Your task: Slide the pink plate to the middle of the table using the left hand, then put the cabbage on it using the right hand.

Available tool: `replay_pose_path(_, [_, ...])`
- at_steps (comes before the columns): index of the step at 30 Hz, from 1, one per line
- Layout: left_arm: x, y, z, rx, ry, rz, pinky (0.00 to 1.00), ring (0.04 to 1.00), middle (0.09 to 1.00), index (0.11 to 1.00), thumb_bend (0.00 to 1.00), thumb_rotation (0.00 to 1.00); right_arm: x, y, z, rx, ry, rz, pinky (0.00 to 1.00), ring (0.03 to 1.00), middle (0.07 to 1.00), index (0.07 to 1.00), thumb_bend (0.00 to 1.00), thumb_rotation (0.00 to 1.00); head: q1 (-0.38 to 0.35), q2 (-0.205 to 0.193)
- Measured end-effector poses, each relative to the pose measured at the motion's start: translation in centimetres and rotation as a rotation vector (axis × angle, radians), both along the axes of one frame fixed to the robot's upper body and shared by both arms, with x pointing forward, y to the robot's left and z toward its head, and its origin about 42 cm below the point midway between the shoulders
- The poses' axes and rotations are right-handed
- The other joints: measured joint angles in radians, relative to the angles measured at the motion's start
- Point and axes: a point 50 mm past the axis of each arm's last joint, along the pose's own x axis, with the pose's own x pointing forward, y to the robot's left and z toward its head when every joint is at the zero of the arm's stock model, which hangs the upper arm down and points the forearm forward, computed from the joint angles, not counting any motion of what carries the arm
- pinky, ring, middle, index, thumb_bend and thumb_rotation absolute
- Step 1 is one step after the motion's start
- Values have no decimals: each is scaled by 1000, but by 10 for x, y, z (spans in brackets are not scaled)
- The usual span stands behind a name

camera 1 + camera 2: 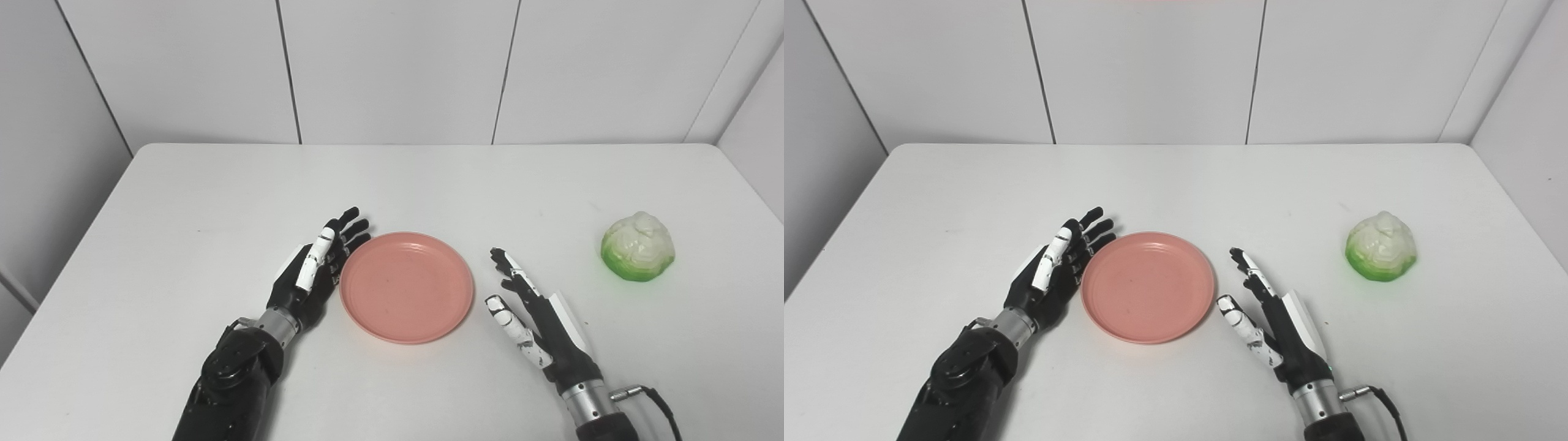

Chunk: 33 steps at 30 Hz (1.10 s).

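Note:
The pink plate [407, 286] lies flat near the middle of the white table [392, 184], with nothing on it. My left hand [315, 268] rests against the plate's left rim, open, fingers stretched out along the edge. My right hand [530, 312] is open too, just right of the plate and apart from it, fingers pointing away from me. The cabbage [637, 246], pale white on top and green at the base, sits far to the right, well beyond the right hand's reach side.
White wall panels [392, 67] stand behind the table's far edge. A cable [658, 401] runs from my right wrist. Bare tabletop lies between the right hand and the cabbage.

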Motion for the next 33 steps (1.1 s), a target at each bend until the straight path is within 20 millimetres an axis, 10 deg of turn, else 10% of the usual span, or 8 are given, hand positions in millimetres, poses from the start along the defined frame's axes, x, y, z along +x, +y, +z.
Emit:
replay_pose_path(19, [-1,0,-8,-35,-21,-20,930,932,947,942,449,1000,0,0,20,-20,-75,-55,881,923,935,941,338,995,-121,8])
replay_pose_path(33, [3,12,-10,-44,-29,-6,907,914,929,923,461,1000,18,-8,89,-129,-282,-178,766,843,883,914,776,647,-239,-12])
